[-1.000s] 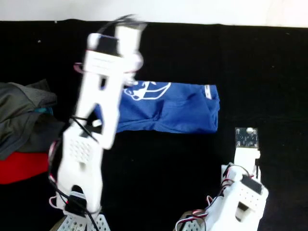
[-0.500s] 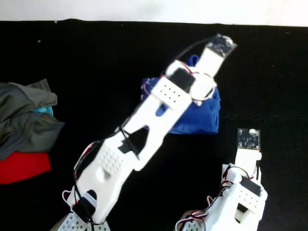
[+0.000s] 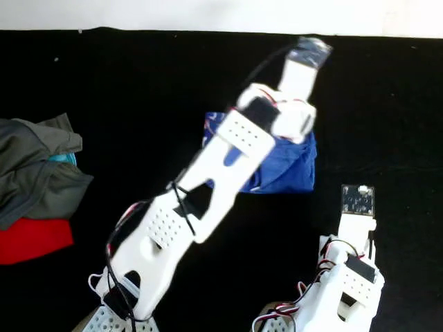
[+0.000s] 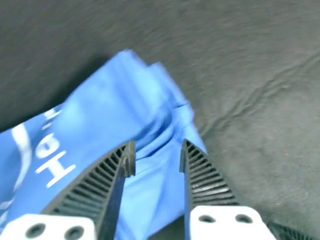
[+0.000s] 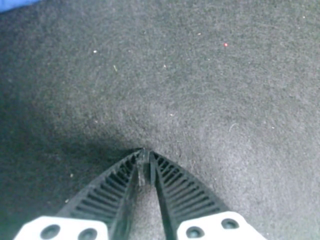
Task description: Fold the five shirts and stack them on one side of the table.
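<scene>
A blue shirt (image 3: 289, 168) with white print lies folded near the middle of the black table (image 3: 138, 83). My left arm (image 3: 235, 145) stretches diagonally across it to its right end. In the left wrist view my left gripper (image 4: 156, 152) is open just above the shirt's (image 4: 100, 130) layered edge, with nothing between the fingers. My right arm (image 3: 353, 263) sits at the front right of the table. Its gripper (image 5: 145, 162) is shut and empty, with its tips close to the bare black cloth (image 5: 200, 75).
At the table's left edge a crumpled grey shirt (image 3: 34, 166) lies on a red one (image 3: 34, 241), with a bit of teal cloth (image 3: 62, 159) between them. A white wall strip (image 3: 221, 14) runs along the far edge.
My left arm swung from the shirt's left end over to its right end. The shirt's left half now lies over the right half, so it is about half as wide. The right arm stayed still.
</scene>
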Robot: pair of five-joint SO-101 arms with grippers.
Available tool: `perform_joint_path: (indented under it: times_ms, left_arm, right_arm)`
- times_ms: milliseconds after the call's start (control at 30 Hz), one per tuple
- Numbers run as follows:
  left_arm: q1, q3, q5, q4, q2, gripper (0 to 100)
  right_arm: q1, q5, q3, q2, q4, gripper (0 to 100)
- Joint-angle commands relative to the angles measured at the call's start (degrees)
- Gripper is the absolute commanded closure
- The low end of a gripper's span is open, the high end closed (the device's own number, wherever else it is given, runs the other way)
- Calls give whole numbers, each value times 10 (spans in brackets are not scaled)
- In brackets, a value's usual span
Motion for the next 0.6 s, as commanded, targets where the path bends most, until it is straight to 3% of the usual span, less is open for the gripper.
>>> perform_joint_path:
  times_ms: [0, 100, 367, 567]
  left_arm:
    - [-40, -29, 7, 67, -27, 905]
    - [-51, 3, 7, 86, -6, 998]
    - [-37, -7, 7, 77, 116, 991]
    - [23, -94, 7, 92, 154, 991]
  right_arm:
    - [5, -8, 12, -1, -11, 992]
    - [5, -8, 12, -1, -11, 992]
    - [5, -8, 12, -1, -11, 992]
    - [5, -8, 12, -1, -11, 992]
